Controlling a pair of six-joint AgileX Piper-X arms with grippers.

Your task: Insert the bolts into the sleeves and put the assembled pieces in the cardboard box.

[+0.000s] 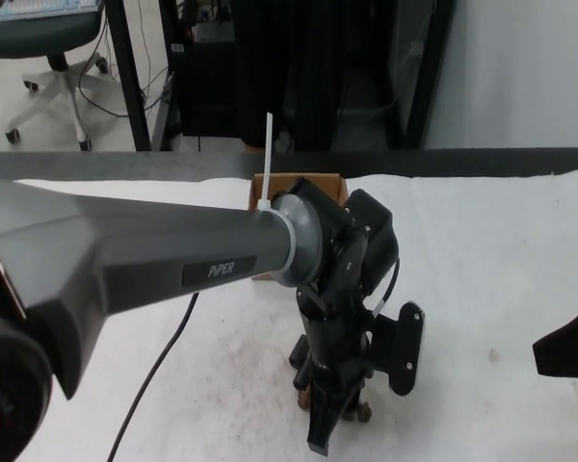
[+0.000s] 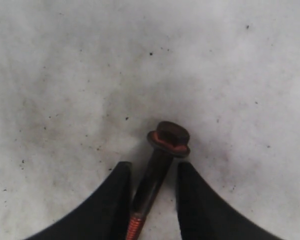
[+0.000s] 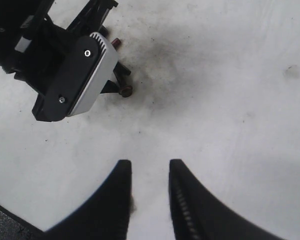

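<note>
Straddling a bolt (image 2: 170, 137), the left gripper (image 2: 154, 167) is down at the white cloth (image 1: 482, 250), near edge of the bench, about centre. Fingers spread, one on each side of the shank with a thin gap each side, so released, not clamped. The bolt lies flat on the cloth, dark flanged head pointing away from the wrist, shank running back between the fingers, orange-copper thread at its tail end.

In the high view the left arm (image 1: 125, 260) crosses from the near left and the wrist bends down to the gripper tips. A small rusty piece shows close beside it, just left (image 1: 301, 380); whether it touches the gripper, can't tell.

Cardboard box (image 1: 318, 185) sits at the far side, centre, partly hidden behind the left arm's wrist. Its inside isn't visible. A white strip (image 1: 268, 164) stands upright at its left edge.

Right gripper (image 3: 150, 165) is over bare stained cloth to the right, well apart from the bolt, fingers parted, gripping nothing. Its dark tip pokes in at the right edge of the high view.
</note>
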